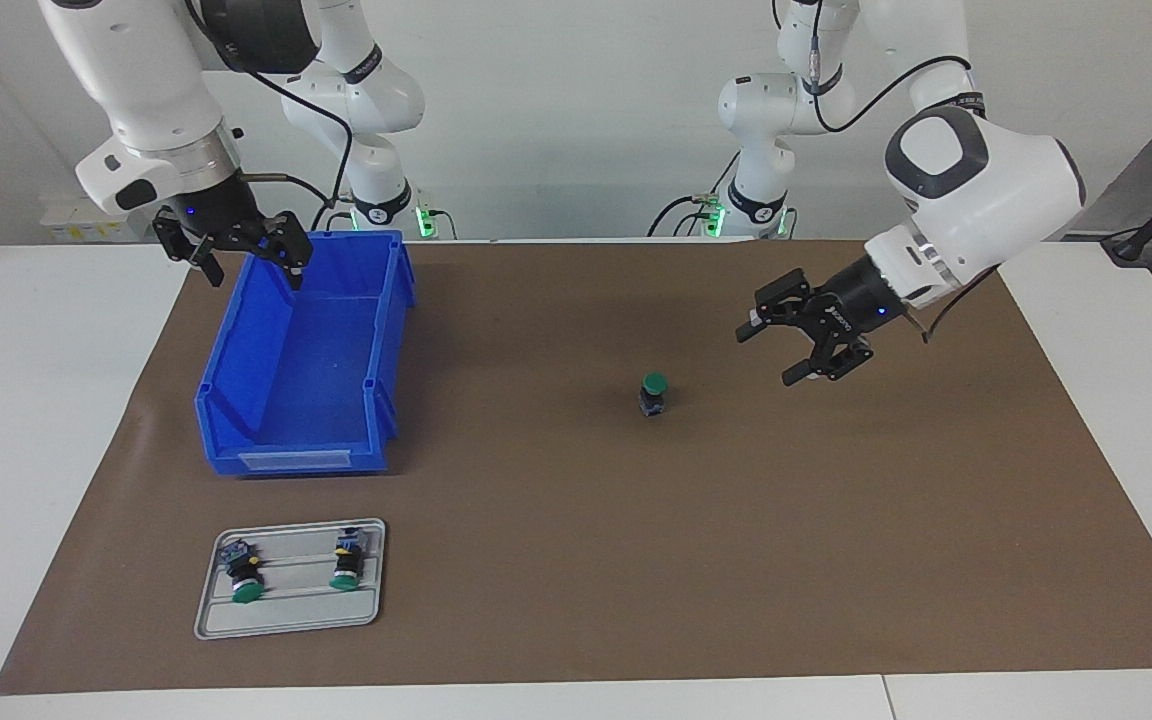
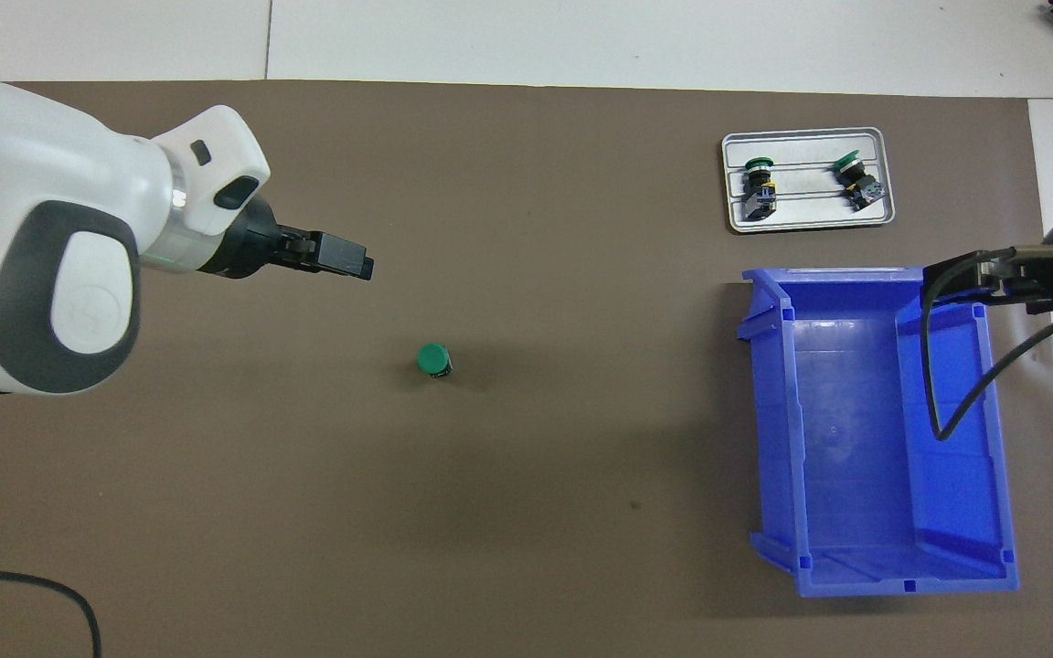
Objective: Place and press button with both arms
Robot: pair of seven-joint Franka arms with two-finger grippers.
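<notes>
The button (image 1: pixel 653 393) stands upright on the brown mat, green cap up, near the middle of the table; it also shows in the overhead view (image 2: pixel 433 359). My left gripper (image 1: pixel 774 352) is open and empty. It hangs tilted above the mat, beside the button toward the left arm's end, clear of it; it also shows in the overhead view (image 2: pixel 357 263). My right gripper (image 1: pixel 251 270) is open and empty, raised over the rim of the blue bin (image 1: pixel 236 330); in the overhead view (image 2: pixel 951 279) it sits over the bin's corner.
The blue bin (image 2: pixel 993 439) stands empty toward the right arm's end. Farther from the robots than the bin lies a grey metal tray (image 1: pixel 286 622) with two more green-capped buttons (image 1: pixel 244 577) (image 1: pixel 346 566) lying on their sides. The tray also shows in the overhead view (image 2: pixel 810 222).
</notes>
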